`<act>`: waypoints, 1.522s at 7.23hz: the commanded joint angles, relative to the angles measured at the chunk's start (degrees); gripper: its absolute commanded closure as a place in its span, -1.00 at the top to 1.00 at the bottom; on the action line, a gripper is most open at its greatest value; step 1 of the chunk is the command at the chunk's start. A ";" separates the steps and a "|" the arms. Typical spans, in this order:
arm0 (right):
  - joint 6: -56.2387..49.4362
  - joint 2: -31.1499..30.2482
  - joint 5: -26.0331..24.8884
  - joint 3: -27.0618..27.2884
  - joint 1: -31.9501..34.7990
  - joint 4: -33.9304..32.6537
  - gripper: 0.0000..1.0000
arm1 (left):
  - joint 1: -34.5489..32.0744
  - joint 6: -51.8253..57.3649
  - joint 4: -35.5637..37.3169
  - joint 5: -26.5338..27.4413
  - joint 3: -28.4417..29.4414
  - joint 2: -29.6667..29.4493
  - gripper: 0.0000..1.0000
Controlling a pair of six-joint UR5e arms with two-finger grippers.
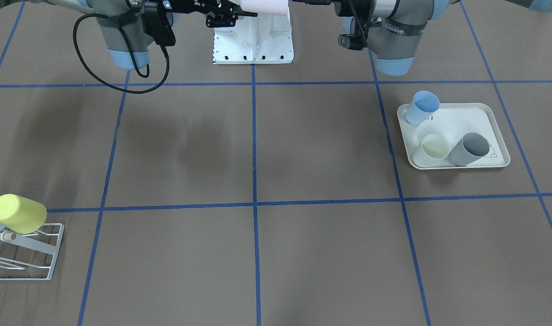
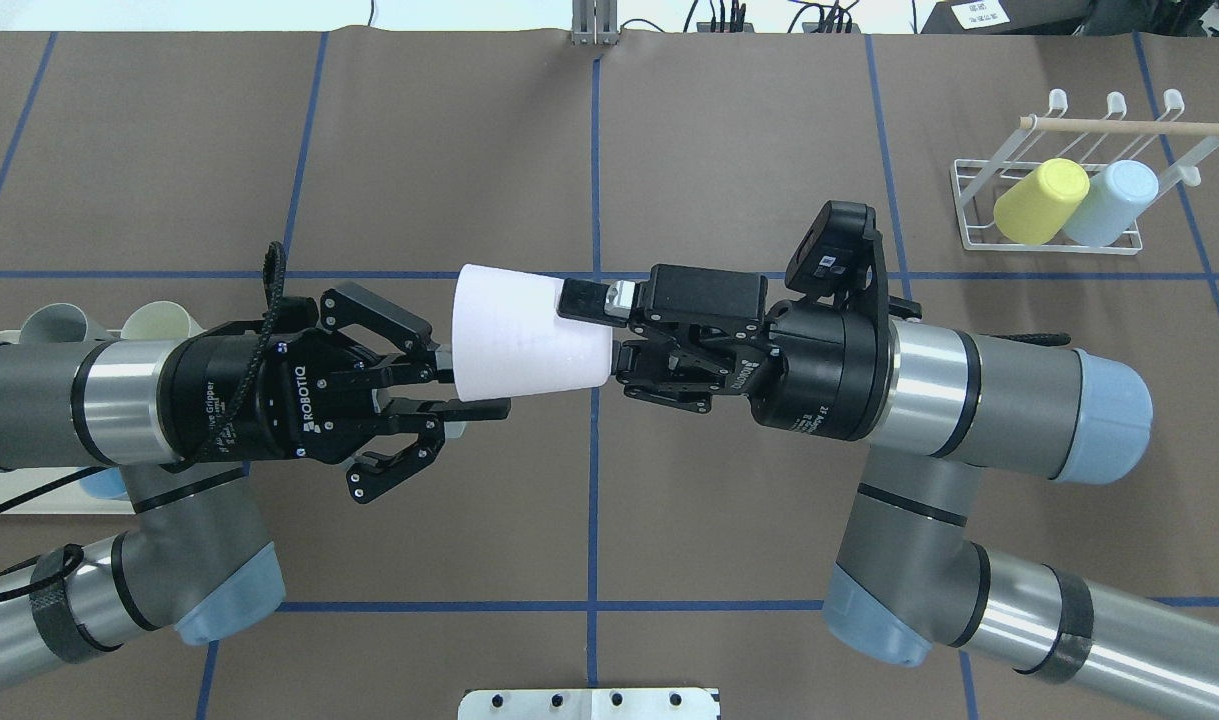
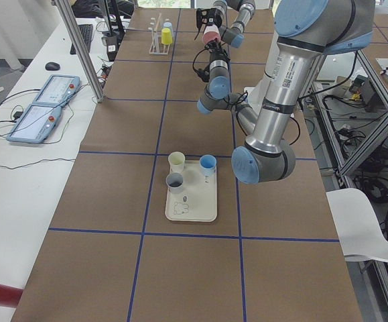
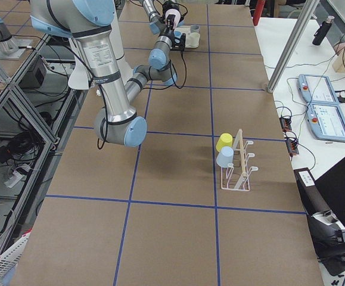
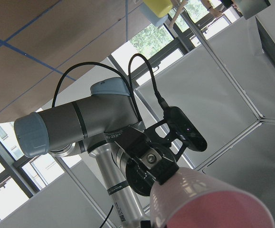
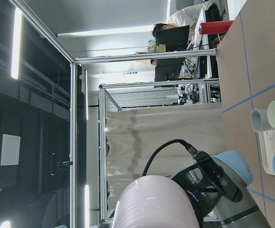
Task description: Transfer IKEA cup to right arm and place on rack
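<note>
Base plate: the white base plate (image 2: pixel 589 704) sits at the near edge of the brown table (image 2: pixel 729 150), on the centre tape line.
Left arm: the left arm (image 2: pixel 99 400) comes in from the robot's left and lies level, wrist pointing at the middle.
Right arm: the right arm (image 2: pixel 1009 410) mirrors it from the other side, wrist pointing back at the left one.
Cup: the pale pink-white cup (image 2: pixel 524 335) hangs on its side in the air between the two wrists, above the table's centre. Its wide mouth faces the left arm and its narrow bottom faces the right arm.
Left gripper: the left gripper (image 2: pixel 469 388) is at the cup's mouth, with one finger along the outside of the wall. Whether it presses the wall I cannot tell.
Right gripper: the right gripper (image 2: pixel 594 340) pinches the cup at its narrow end, one finger flat against the outer wall.
Tray: the cream tray (image 1: pixel 457 118) lies on the robot's left, partly under the left arm. It holds a blue cup (image 1: pixel 423 107), a cream cup (image 1: pixel 432 150) and a grey cup (image 1: pixel 470 149), the last two just beside each other.
Rack: the white wire rack (image 2: pixel 969 205) with its wooden rod (image 2: pixel 1129 125) stands at the far right. It carries a yellow cup (image 2: pixel 1041 202) and a pale blue cup (image 2: pixel 1109 203), side by side and well apart from the held cup.
</note>
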 commanded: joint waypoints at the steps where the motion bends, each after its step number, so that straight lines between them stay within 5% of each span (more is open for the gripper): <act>1: 0.03 -0.80 0.09 0.33 1.42 0.00 -0.55 | -0.73 5.48 0.73 0.14 0.05 0.53 1.00; 3: 0.03 -6.65 1.13 0.24 4.23 -0.17 -0.62 | -5.54 10.01 6.86 -0.83 -0.39 1.94 1.00; 4: -1.37 -10.35 7.06 -0.28 10.34 -1.74 -0.64 | -8.10 10.10 8.98 -3.88 0.31 1.94 1.00; 7: -15.02 -12.85 39.55 -5.27 37.57 -16.39 -0.61 | -9.79 26.72 19.08 -7.06 2.51 3.86 1.00; 9: -31.87 -13.02 49.78 -9.24 47.36 -26.14 -0.61 | -14.06 37.12 26.88 -8.39 2.51 6.59 1.00; 11: -47.72 -13.98 53.26 -9.16 52.39 -38.88 -0.56 | -15.85 60.97 28.77 -15.21 2.51 14.49 1.00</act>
